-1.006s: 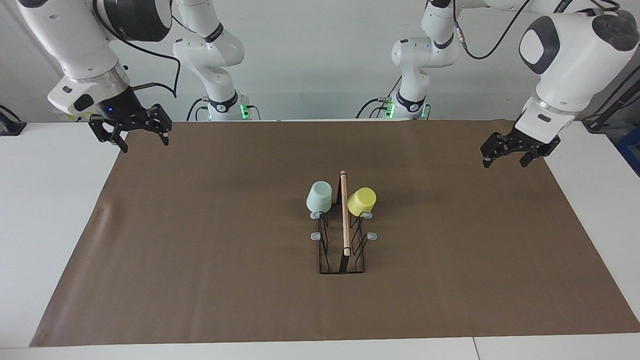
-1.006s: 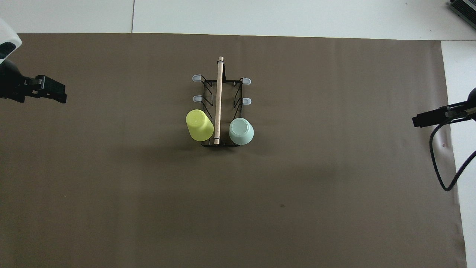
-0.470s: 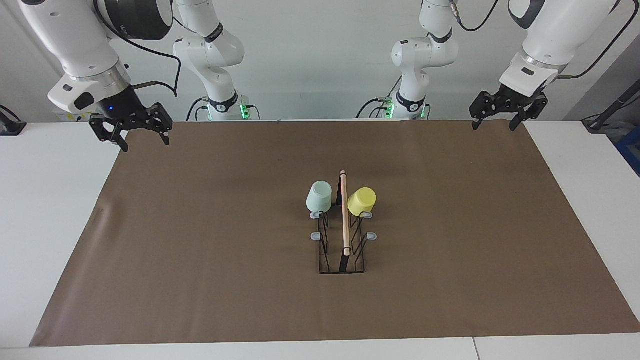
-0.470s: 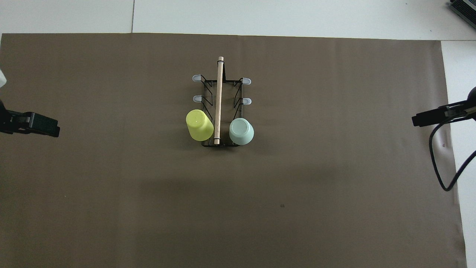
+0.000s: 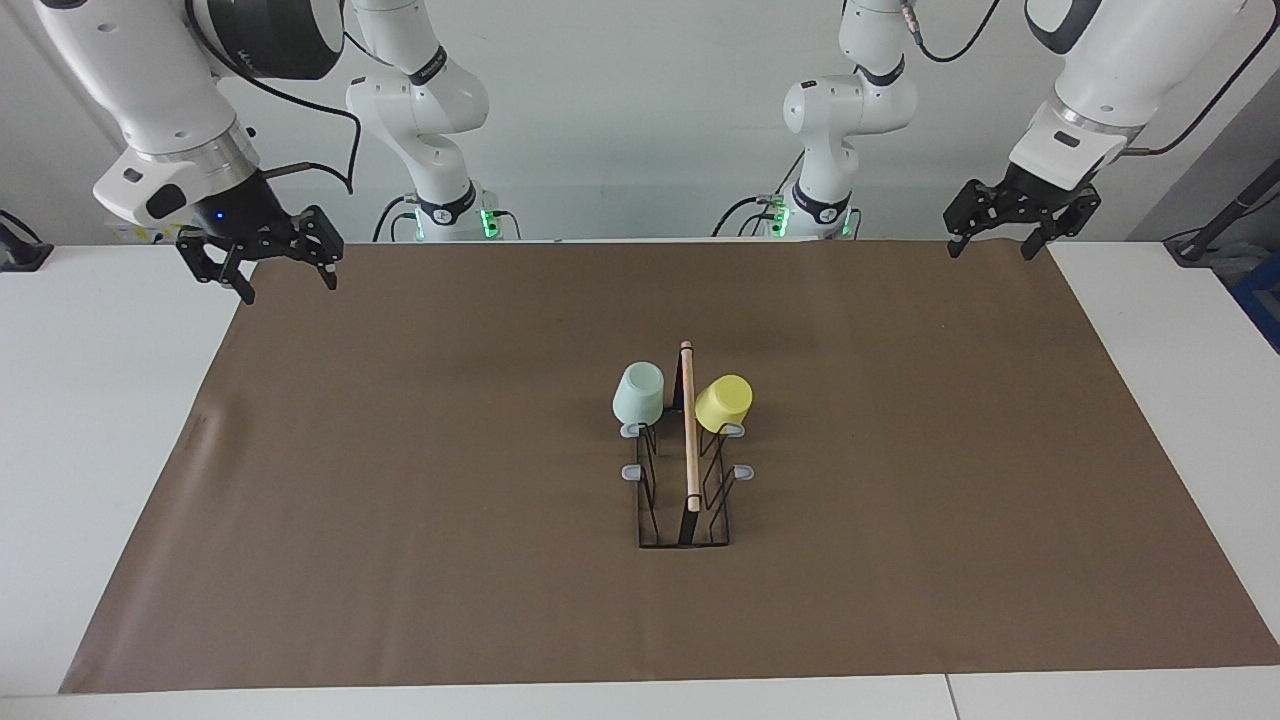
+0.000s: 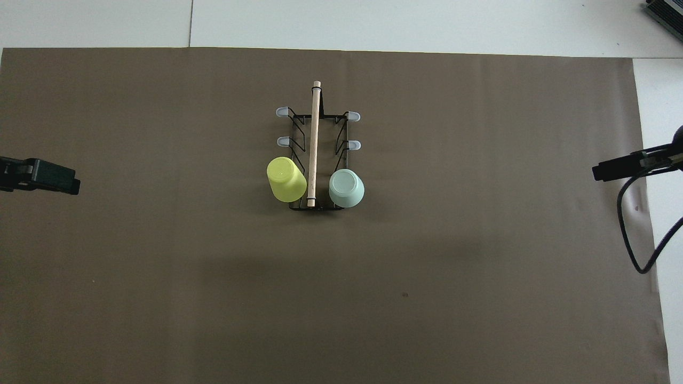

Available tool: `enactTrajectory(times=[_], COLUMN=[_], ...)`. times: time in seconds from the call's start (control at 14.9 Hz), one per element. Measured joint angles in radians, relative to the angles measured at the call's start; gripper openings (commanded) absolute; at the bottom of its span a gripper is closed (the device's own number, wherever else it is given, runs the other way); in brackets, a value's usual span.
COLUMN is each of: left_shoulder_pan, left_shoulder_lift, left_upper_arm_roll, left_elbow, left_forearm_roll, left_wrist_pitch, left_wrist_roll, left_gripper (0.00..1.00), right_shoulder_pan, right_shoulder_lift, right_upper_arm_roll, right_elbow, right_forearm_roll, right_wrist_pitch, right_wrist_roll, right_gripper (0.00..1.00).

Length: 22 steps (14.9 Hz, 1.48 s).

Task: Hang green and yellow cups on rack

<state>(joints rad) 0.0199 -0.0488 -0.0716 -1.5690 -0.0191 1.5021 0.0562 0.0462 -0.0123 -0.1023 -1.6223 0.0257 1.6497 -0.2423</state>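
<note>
The black wire rack (image 5: 690, 440) with its wooden rod (image 6: 314, 138) stands in the middle of the brown mat. The pale green cup (image 5: 638, 393) (image 6: 346, 188) hangs upside down on the prong nearest the robots, on the right arm's side of the rod. On the left arm's side of the rod the yellow cup (image 5: 723, 403) (image 6: 286, 180) hangs tilted on the matching prong. My left gripper (image 5: 988, 248) (image 6: 53, 178) is open and empty above the mat's corner at its own end. Over the other corner near the robots my right gripper (image 5: 289, 288) (image 6: 613, 169) is open too, holding nothing.
The brown mat (image 5: 400, 520) covers most of the white table (image 5: 100, 420). Several grey-tipped prongs (image 5: 632, 472) of the rack are bare. A black cable (image 6: 635, 240) loops down from the right arm at the mat's edge.
My left gripper has risen and drawn back toward the robots' end of the mat, then nearly settled. The right arm, the cups and the rack have stayed put.
</note>
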Motion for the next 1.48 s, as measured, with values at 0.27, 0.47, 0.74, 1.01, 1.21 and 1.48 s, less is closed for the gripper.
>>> enactTrajectory(times=[0.27, 0.47, 0.74, 1.01, 1.21, 1.48], left_shoulder_pan=[0.0, -0.001, -0.002, -0.002, -0.002, -0.002], left_shoulder_lift=[-0.021, -0.034, -0.035, -0.035, -0.036, -0.042], left_upper_arm_roll=[-0.001, -0.003, -0.006, -0.006, -0.006, -0.007], left_elbow=[-0.031, -0.054, -0.056, -0.056, -0.056, -0.056], left_forearm_roll=[-0.001, -0.002, -0.002, -0.002, -0.002, -0.002], left_wrist_pitch=[-0.017, -0.024, -0.022, 0.01, 0.012, 0.013], left_wrist_roll=[0.0, 0.0, 0.0, 0.001, 0.001, 0.003], left_gripper=[1.0, 1.0, 1.0, 1.0, 1.0, 1.0], right_shoulder_pan=[0.0, 0.0, 0.001, 0.001, 0.001, 0.001], right_shoulder_lift=[0.0, 0.0, 0.0, 0.0, 0.0, 0.0], right_upper_arm_roll=[0.0, 0.001, 0.001, 0.001, 0.001, 0.001], right_elbow=[0.0, 0.0, 0.001, 0.001, 0.001, 0.001], right_forearm_roll=[0.0, 0.0, 0.0, 0.0, 0.0, 0.0], right_wrist_pitch=[0.0, 0.0, 0.0, 0.0, 0.0, 0.0], right_wrist_roll=[0.0, 0.0, 0.0, 0.0, 0.0, 0.0], right_gripper=[1.0, 1.0, 1.0, 1.0, 1.0, 1.0])
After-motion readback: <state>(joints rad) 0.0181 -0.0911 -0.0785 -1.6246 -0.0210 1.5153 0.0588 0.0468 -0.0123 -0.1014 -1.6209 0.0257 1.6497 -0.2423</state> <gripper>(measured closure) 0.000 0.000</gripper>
